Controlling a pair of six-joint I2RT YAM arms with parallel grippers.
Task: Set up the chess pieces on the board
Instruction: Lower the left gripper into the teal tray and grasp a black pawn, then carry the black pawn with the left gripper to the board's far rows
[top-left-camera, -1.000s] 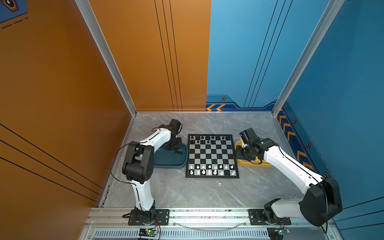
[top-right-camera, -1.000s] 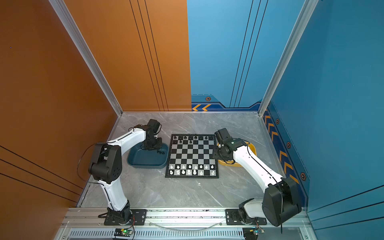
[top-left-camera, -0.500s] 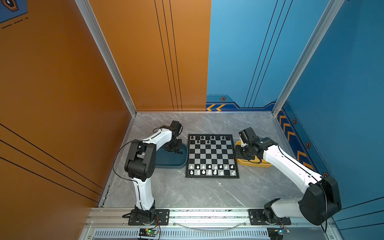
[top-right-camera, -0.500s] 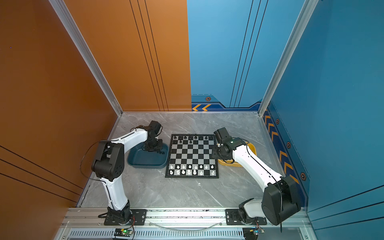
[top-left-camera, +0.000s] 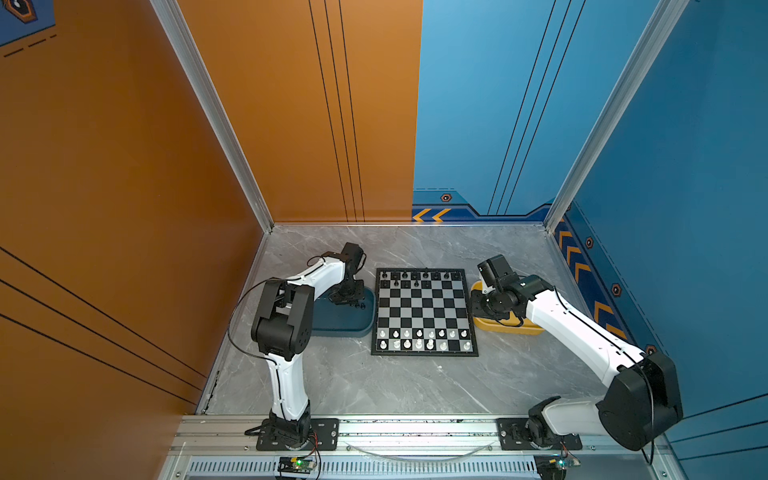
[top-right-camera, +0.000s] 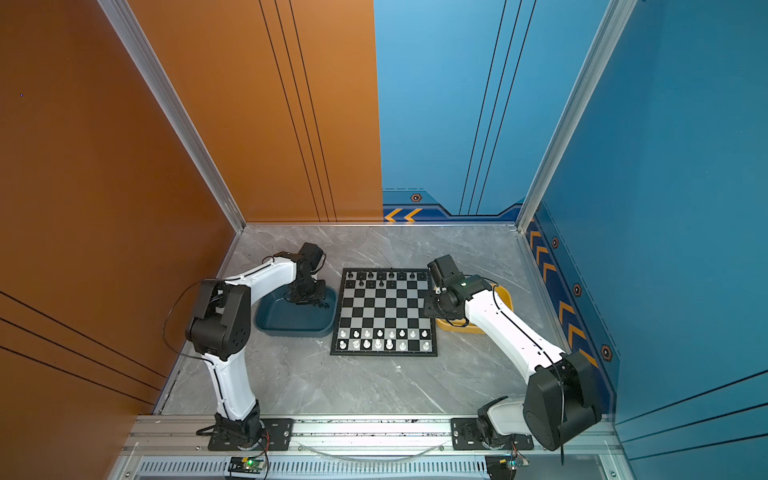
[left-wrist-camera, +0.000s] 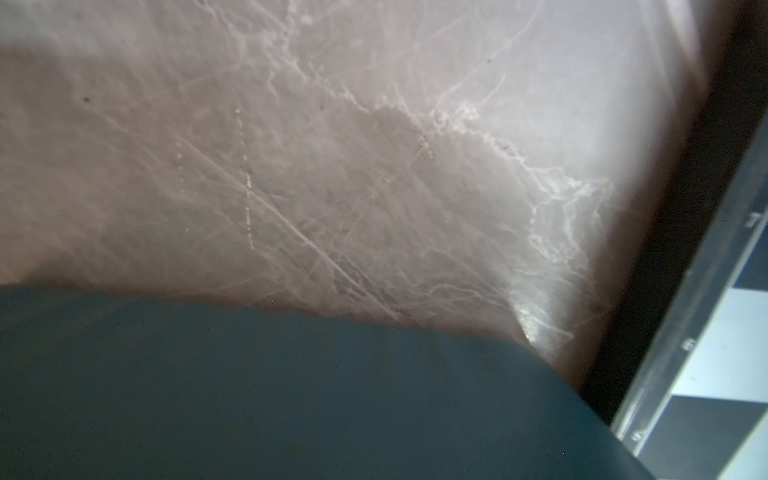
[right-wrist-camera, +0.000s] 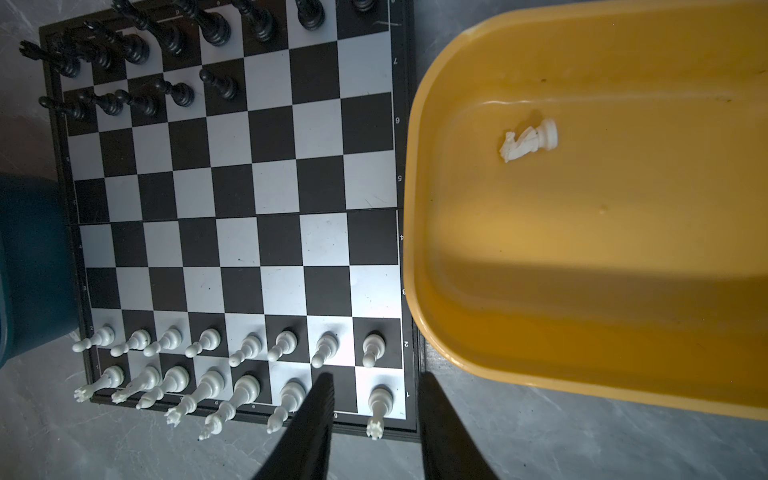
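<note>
Grey marble tabletop carries the board at its centre, black and silvery-white squares in a thin black frame. We see white chess pieces upright in two rows along its six o'clock edge and glossy black pieces at twelve. At three o'clock a yellow tray holds one white knight lying on its side. Our right claw hangs spread and empty. Our left claw sits, it seems, down in the teal tray at nine; we cannot tell its grip.
</note>
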